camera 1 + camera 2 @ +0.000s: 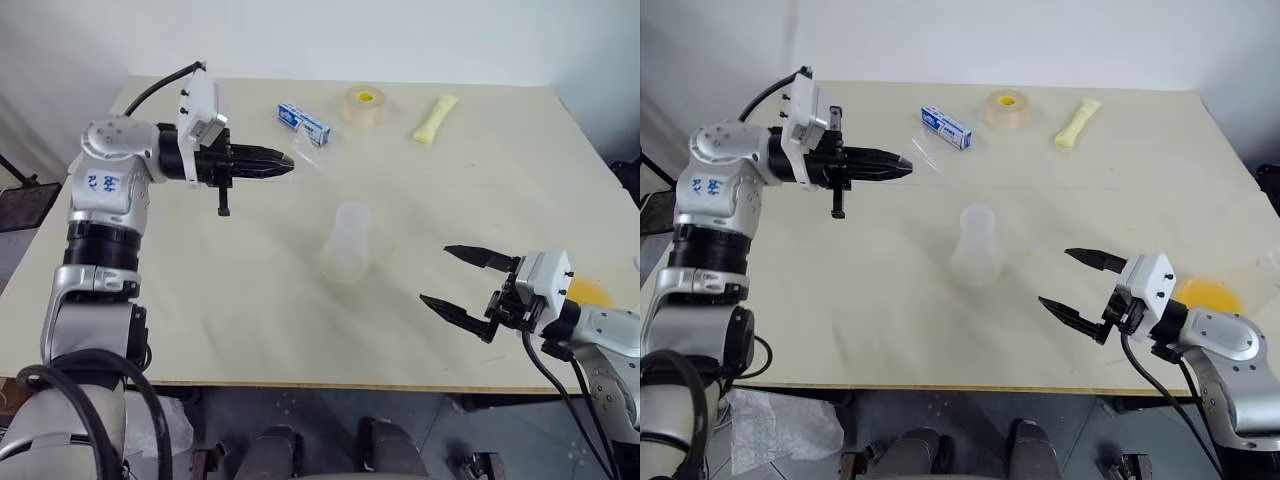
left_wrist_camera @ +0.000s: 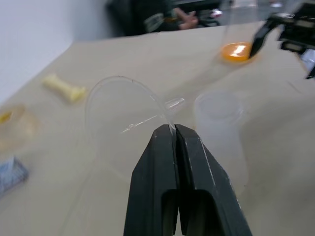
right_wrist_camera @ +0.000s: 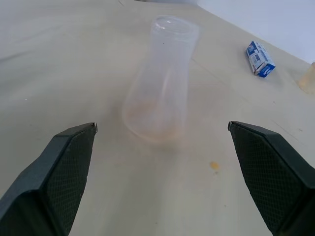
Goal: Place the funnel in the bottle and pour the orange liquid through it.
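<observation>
Funnel pinched at the left fingertips, bottle between the two grippers

Left gripper (image 1: 285, 161) hangs above the table (image 1: 200, 290), level, with its two black fingers (image 2: 197, 162) pressed together on the thin rim of the funnel (image 2: 123, 123). That clear cone stands just past the fingertips in the left wrist view, its round mouth turned toward the camera and its short spout lying close over the tips. In the head views the funnel is a faint glassy shape just ahead of the closed tips.

The bottle (image 1: 347, 242) stands upright on the table, mouth open, well ahead of and below the left fingertips, roughly midway between the two grippers. In the right wrist view it sits centred in the gap between the right fingers, well apart from both.

Right gripper (image 1: 458, 278) is held low near the front edge of the table, fingers (image 3: 74, 162) spread wide and touching nothing, pointing toward the bottle.

The orange liquid (image 1: 1210, 295) lies behind the right gripper's wrist, by the table's right edge, inside what looks like a clear vessel whose outline is hard to make out.

Beyond the left fingertips, toward the far edge, lie a blue and white box (image 1: 303, 123), a tape roll (image 1: 366, 106) and a pale yellow packet (image 1: 435, 118), each apart from the others.
</observation>
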